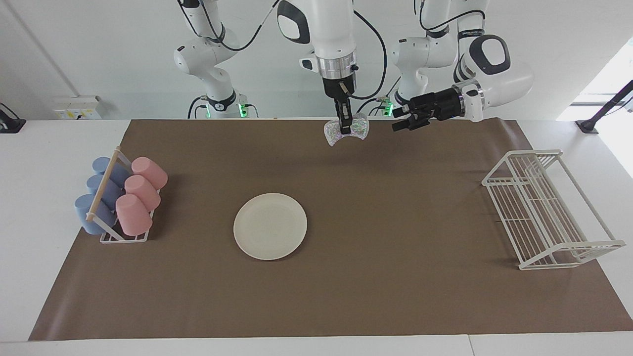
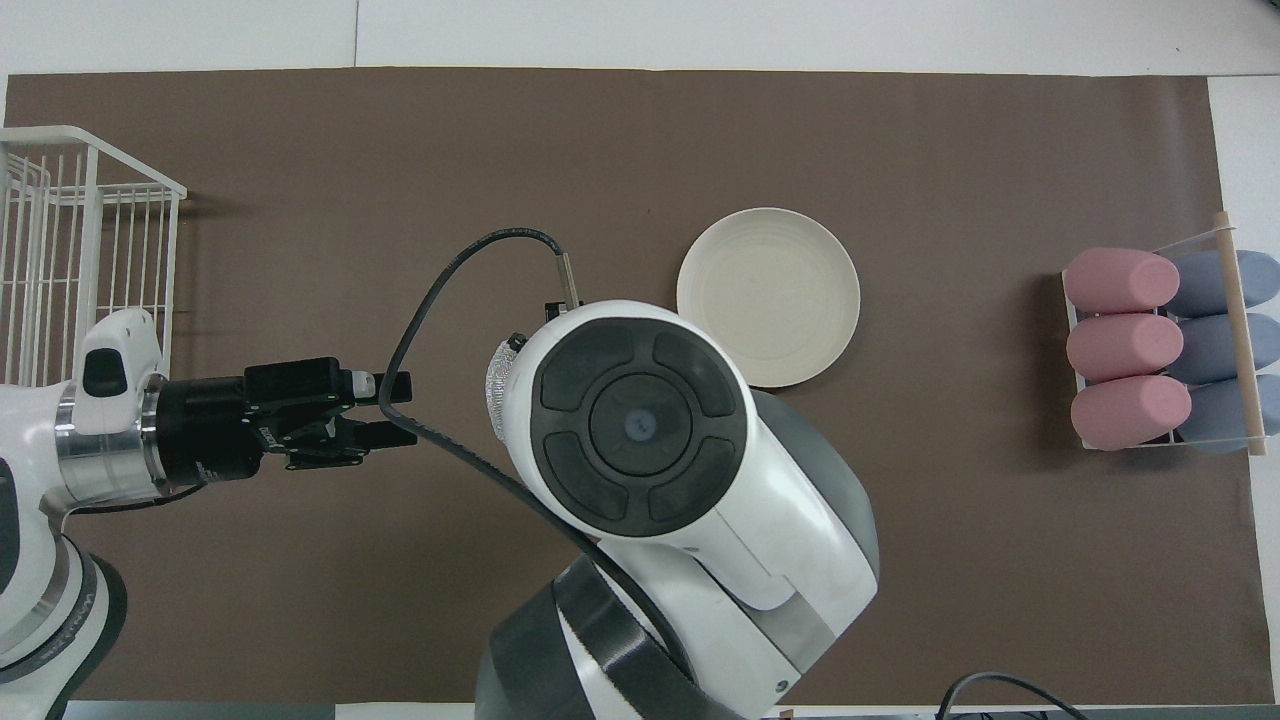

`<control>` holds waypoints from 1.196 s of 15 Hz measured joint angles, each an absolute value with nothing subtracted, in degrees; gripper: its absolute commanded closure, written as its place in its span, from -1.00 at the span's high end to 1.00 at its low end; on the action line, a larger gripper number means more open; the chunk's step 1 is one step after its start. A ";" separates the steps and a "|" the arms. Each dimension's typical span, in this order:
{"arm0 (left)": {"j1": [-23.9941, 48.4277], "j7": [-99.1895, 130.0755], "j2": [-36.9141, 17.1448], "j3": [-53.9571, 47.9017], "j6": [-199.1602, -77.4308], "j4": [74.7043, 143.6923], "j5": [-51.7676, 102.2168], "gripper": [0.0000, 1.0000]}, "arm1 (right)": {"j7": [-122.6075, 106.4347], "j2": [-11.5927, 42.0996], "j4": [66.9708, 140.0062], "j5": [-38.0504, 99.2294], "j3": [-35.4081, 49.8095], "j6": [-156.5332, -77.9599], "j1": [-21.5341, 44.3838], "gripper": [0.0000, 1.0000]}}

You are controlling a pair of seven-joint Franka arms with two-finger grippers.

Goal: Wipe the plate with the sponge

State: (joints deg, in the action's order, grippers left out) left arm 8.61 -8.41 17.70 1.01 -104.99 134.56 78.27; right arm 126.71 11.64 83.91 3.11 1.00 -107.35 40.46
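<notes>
The right gripper, raised over the brown mat near the robots' edge, pinches the small silvery-white speckled sponge at its narrow middle. Beside it the left gripper hovers level, fingers spread, pointing at the sponge. The round cream-white plate lies flat mid-mat, well apart, between a rack of pink and blue cups and a white wire dish rack.
</notes>
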 measured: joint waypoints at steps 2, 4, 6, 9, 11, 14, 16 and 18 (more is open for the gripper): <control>10.99 -9.14 16.73 0.90 -105.29 133.08 78.59 1.00 | 126.71 11.66 83.91 3.11 1.00 -107.35 40.48 -1.00; 12.67 -9.30 15.31 0.88 -106.14 131.32 78.62 0.97 | 126.71 11.66 83.91 3.10 1.00 -107.35 40.54 -1.00; 14.75 -9.51 14.04 0.90 -108.60 130.24 78.92 0.74 | 126.71 11.66 83.91 3.08 1.00 -107.35 40.57 -1.00; 17.30 -9.60 12.93 0.83 -110.85 129.50 79.29 -0.37 | 126.71 11.66 83.91 3.08 1.00 -107.35 40.58 -1.00; 17.53 -9.63 12.76 0.89 -110.87 129.33 79.30 -1.00 | 126.71 11.66 83.91 3.07 1.00 -107.35 40.58 -1.00; 17.52 -9.62 12.77 1.19 -110.33 129.18 79.45 -1.00 | 126.71 11.75 83.91 3.07 1.00 -107.35 40.60 -1.00; 17.52 -9.53 12.77 1.25 -110.03 129.16 79.45 -1.00 | 126.71 11.76 83.91 3.07 1.01 -107.35 40.68 -0.38; 17.52 -9.07 12.77 1.36 -109.80 129.16 79.44 -1.00 | 126.66 11.76 83.90 3.05 1.00 -107.35 40.70 1.00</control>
